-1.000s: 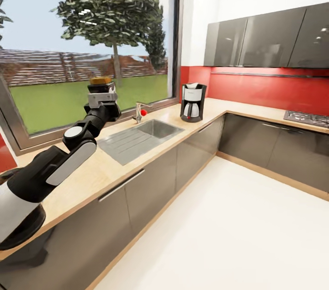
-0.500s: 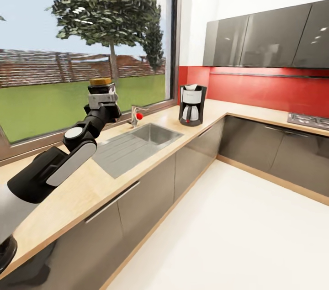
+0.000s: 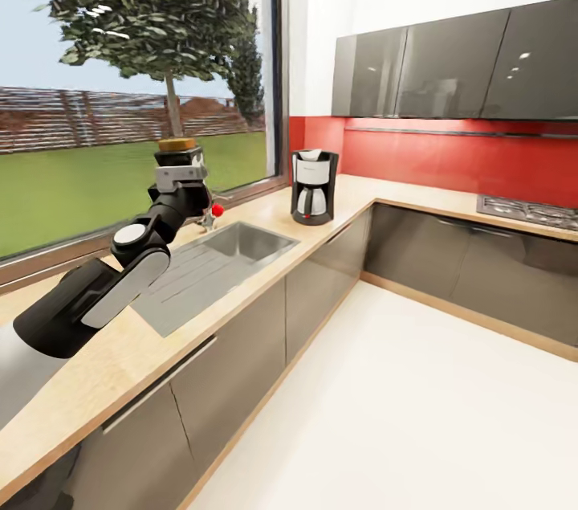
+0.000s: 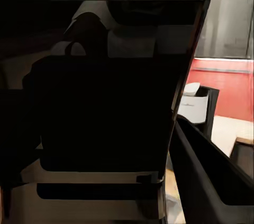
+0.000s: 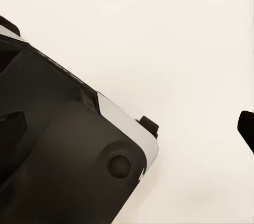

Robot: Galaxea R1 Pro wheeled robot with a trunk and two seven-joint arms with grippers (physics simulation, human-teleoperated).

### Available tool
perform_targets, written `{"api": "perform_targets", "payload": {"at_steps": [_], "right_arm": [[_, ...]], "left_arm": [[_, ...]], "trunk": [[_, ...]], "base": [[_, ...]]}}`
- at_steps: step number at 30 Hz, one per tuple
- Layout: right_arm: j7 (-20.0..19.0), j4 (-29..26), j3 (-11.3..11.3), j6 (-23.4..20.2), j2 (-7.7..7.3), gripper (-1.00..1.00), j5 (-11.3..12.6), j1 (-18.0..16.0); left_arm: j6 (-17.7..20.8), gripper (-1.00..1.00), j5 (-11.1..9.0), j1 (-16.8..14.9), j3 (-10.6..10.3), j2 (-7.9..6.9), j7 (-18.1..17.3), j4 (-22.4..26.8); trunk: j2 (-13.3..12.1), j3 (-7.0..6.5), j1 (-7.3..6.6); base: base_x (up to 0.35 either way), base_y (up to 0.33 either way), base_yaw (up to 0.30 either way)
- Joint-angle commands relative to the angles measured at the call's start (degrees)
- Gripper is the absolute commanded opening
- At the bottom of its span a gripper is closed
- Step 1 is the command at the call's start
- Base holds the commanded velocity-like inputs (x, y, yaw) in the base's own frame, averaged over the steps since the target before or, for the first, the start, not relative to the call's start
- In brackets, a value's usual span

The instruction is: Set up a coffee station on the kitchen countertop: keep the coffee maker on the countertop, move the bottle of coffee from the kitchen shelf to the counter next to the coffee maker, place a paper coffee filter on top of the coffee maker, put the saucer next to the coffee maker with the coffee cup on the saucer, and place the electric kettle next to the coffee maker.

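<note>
1. The left gripper [image 3: 178,165] is raised over the countertop [image 3: 144,333], closed around the bottle of coffee [image 3: 177,144], whose brown cap shows above the fingers.
2. The coffee maker [image 3: 312,186] stands on the countertop beyond the sink [image 3: 241,241], near the window corner.
3. No writing is legible on either; a pale panel on the coffee maker is blurred.
4. I cannot tell the right gripper's state.

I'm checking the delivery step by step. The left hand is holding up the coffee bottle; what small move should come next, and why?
Probably keep rolling toward the coffee maker. The left hand holds the coffee bottle upright above the counter near the sink, and the coffee maker stands farther along, past the sink, too far off to set the bottle beside it.
</note>
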State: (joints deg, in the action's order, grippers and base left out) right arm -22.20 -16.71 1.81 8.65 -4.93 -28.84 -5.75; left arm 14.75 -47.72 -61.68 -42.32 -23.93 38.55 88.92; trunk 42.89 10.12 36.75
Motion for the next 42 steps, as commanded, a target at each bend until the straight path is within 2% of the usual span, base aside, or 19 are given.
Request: {"api": "perform_targets", "payload": {"at_steps": [1, 14, 25, 42], "right_arm": [[-0.2, 0.0, 0.2, 0.2, 0.00, 1.00, -0.4, -0.1], [-0.2, 0.0, 0.2, 0.2, 0.00, 1.00, -0.4, -0.1], [-0.2, 0.0, 0.4, 0.2, 0.00, 1.00, -0.4, -0.1], [-0.2, 0.0, 0.5, 0.2, 0.00, 1.00, -0.4, -0.1]], "left_arm": [[0.3, -1.00, 0.0, -0.1, -0.1, -0.07, 0.4, 0.1], [0.3, -1.00, 0.0, -0.1, -1.9, 0.06, 0.4, 0.1], [0.3, -1.00, 0.0, -0.1, -2.3, 0.10, 0.4, 0.1], [0.3, -1.00, 0.0, -0.1, -2.4, 0.24, 0.6, 0.2]], "trunk": [[0.1, 0.09, 0.02], [0.1, 0.09, 0.02], [0.1, 0.09, 0.02], [6.9, 3.14, 3.75]], "base": [[0.010, -0.129, -0.278], [0.002, -0.277, -0.275], [0.000, -0.089, -0.040], [0.000, -0.001, 0.000]]}}
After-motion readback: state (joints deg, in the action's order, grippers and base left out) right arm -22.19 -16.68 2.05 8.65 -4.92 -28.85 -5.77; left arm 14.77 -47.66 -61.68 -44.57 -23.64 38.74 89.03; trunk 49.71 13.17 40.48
